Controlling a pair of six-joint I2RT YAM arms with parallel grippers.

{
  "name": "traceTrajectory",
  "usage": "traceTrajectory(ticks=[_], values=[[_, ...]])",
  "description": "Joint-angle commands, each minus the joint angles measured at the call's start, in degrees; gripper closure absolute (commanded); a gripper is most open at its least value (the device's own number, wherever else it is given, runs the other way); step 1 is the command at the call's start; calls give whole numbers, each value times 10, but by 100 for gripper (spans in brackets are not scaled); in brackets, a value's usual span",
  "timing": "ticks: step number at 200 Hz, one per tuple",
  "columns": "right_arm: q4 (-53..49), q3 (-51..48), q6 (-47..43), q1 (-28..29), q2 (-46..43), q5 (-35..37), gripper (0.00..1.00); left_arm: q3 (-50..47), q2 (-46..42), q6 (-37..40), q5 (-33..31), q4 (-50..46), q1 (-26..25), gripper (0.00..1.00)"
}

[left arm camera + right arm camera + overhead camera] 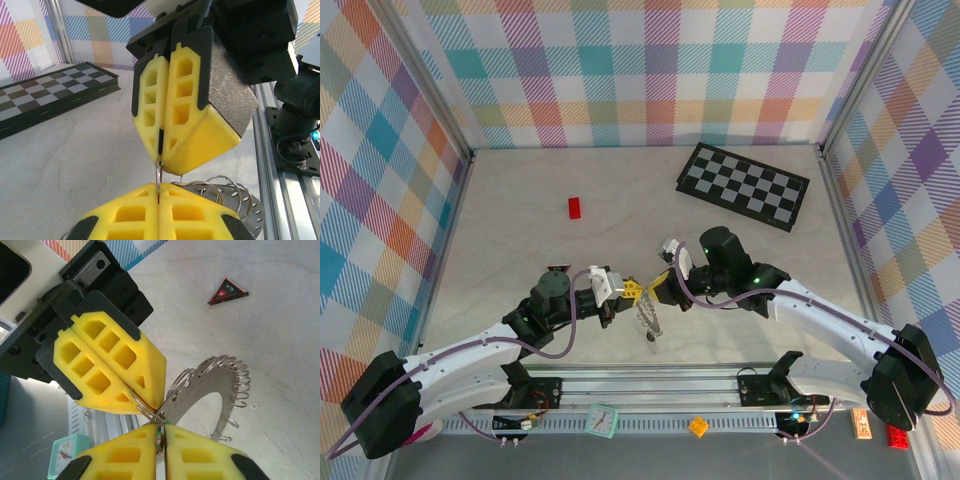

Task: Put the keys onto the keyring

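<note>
Pads of the left gripper (159, 191) are pressed tight together on a thin wire loop of the keyring (205, 385). The right gripper (161, 432) meets it tip to tip and pinches the same loop, its yellow fingers narrowed to a slit. The keyring's silver body hangs just beneath the two claws, near the front edge of the table (520, 220), while a red brick (574, 207) and a chequered board (744, 185) lie farther back, well apart.

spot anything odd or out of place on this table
The black-and-white chequered board lies skewed to the walls at far right; a small red rectangular brick sits alone left of it. Nothing looks spilled or damaged.
</note>
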Motion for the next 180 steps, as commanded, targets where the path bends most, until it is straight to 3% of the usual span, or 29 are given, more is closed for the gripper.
traceTrajectory(ticks=[1,47,85,128,164,180], values=[[3,-6,-4,2,-7,-18,92,-8,-4,-4,11,54,-3,100],[-3,-13,-10,1,-5,-14,96,-14,-4,-9,14,76,-3,100],[30,-20,5,1,24,-49,94,-18,4,-20,20,111,-3,100],[41,-28,-22,-1,-10,-29,76,-23,10,-25,21,120,-4,100],[79,-54,-149,-2,-62,32,65,-25,18,-29,32,124,-4,100],[72,-48,-203,-2,-62,19,64,-24,19,-31,37,124,-5,100]])
